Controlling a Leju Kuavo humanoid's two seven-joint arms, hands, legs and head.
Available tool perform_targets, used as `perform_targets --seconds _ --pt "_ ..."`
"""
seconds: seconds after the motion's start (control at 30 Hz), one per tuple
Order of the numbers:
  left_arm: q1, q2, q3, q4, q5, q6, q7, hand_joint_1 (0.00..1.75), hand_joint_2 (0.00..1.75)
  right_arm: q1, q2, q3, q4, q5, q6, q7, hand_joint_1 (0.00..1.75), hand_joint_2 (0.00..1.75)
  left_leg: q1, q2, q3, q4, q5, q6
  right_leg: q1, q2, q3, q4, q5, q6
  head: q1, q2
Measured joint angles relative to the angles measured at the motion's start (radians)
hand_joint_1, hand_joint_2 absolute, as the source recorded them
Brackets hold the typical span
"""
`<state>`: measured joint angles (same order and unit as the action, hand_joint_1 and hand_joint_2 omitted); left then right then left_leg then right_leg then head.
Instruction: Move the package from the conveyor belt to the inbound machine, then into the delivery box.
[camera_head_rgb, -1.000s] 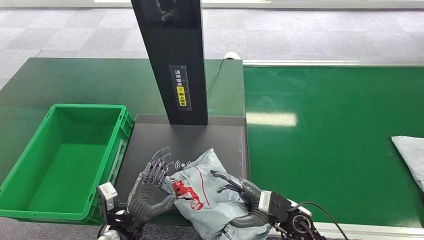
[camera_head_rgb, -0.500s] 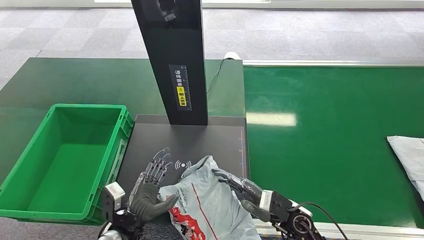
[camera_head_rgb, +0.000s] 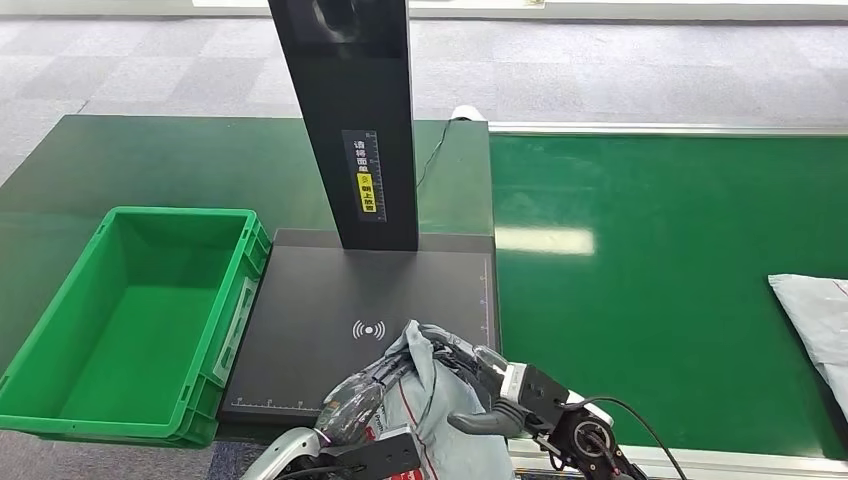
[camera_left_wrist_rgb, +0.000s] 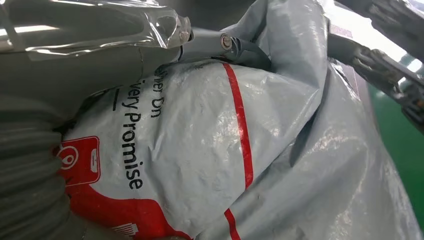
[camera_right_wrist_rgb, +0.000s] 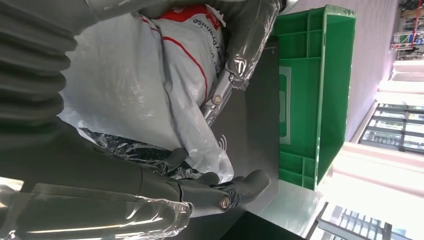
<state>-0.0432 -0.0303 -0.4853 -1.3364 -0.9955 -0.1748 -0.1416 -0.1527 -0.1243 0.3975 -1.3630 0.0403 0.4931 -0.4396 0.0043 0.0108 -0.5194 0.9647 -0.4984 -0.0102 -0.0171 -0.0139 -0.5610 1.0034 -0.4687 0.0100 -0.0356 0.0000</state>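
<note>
Head view first: grey package (camera_head_rgb: 425, 415) lifted and squeezed between both hands over the near edge of the black scanner plate (camera_head_rgb: 300, 310), just below the wifi-style mark (camera_head_rgb: 368, 329). Probably held this way, one palm each side, because a floppy mailer bag sags if pinched from one spot. Right hand (camera_head_rgb: 470, 385) clamped on the bag from 3 o'clock, left hand (camera_head_rgb: 355, 400) pressed against it from 9 o'clock. Green crate (camera_head_rgb: 60, 330) sitting at 9 o'clock of the plate, touching its side, so looks like a short hop over once scanning is done. Black post (camera_head_rgb: 350, 120) standing at 12 o'clock. Another grey bag (camera_head_rgb: 815, 310) waiting way off at 3 o'clock on the green belt (camera_head_rgb: 650, 260).

Left wrist view: bag (camera_left_wrist_rgb: 210, 150) right up against the palm, red stripe and printed text facing the camera, left hand's fingers (camera_left_wrist_rgb: 220, 44) wrapped over its edge. Definitely gripping.

Right wrist view: bag (camera_right_wrist_rgb: 130, 75) tucked into the right hand (camera_right_wrist_rgb: 125, 185), fingers curled under the loose crinkled end. Green crate (camera_right_wrist_rgb: 310, 90) beyond the dark plate (camera_right_wrist_rgb: 255, 125).
</note>
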Motion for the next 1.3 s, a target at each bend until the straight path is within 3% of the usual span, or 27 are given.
perform_targets --seconds 0.13,0.27,0.3,0.53,0.9,1.13,1.3 --pt "-0.013 -0.004 -0.019 0.016 -0.062 0.003 0.018 0.00 1.75 0.000 0.003 0.000 0.001 -0.008 -0.001 0.007 0.00 1.75 -0.001 -0.003 0.002 0.000 0.000 0.001 -0.001 -0.002 0.004 0.000 -0.001 0.001 0.000 0.000" --pt "-0.014 -0.007 -0.036 0.018 -0.115 0.009 0.042 1.68 1.75 0.000 0.003 0.000 0.001 -0.011 -0.001 0.010 0.00 1.75 -0.001 -0.004 0.003 0.000 0.001 0.002 -0.002 -0.002 0.005 0.000 0.000 0.001 0.000 0.000" --pt "-0.014 -0.009 -0.038 0.018 -0.118 0.013 0.046 1.75 1.75 0.001 0.003 -0.001 0.001 -0.011 -0.002 0.010 0.00 1.75 -0.001 -0.004 0.003 0.000 0.001 0.002 -0.002 -0.003 0.006 0.000 0.000 0.001 0.000 0.000" --pt "-0.006 -0.018 -0.034 0.014 -0.112 0.057 0.016 1.75 1.75 0.008 0.003 -0.006 0.000 -0.011 -0.008 0.010 0.00 1.75 -0.001 -0.004 0.003 0.000 0.002 0.002 -0.002 -0.003 0.006 0.000 0.000 0.001 0.000 0.000" --pt "0.032 -0.020 -0.004 -0.030 -0.019 0.180 -0.112 1.75 1.75 0.044 0.003 -0.022 -0.025 -0.013 -0.008 0.011 0.00 1.75 -0.001 -0.003 0.001 0.001 0.002 0.002 -0.001 -0.003 0.001 0.000 0.000 0.001 0.000 0.000" --pt "0.056 -0.038 0.081 -0.150 0.234 0.384 -0.214 1.75 1.75 0.070 0.002 -0.038 -0.067 -0.016 -0.010 0.028 0.00 1.75 -0.001 -0.002 -0.001 0.001 0.002 0.002 -0.001 -0.002 -0.001 0.000 0.000 0.001 0.000 0.000" --pt "0.082 -0.058 0.159 -0.245 0.392 0.642 -0.343 1.75 1.75 0.082 0.002 -0.050 -0.073 -0.030 -0.047 0.044 0.00 1.75 -0.001 -0.003 -0.002 0.001 0.002 0.002 -0.001 -0.002 -0.002 0.000 0.000 0.001 0.000 0.000"
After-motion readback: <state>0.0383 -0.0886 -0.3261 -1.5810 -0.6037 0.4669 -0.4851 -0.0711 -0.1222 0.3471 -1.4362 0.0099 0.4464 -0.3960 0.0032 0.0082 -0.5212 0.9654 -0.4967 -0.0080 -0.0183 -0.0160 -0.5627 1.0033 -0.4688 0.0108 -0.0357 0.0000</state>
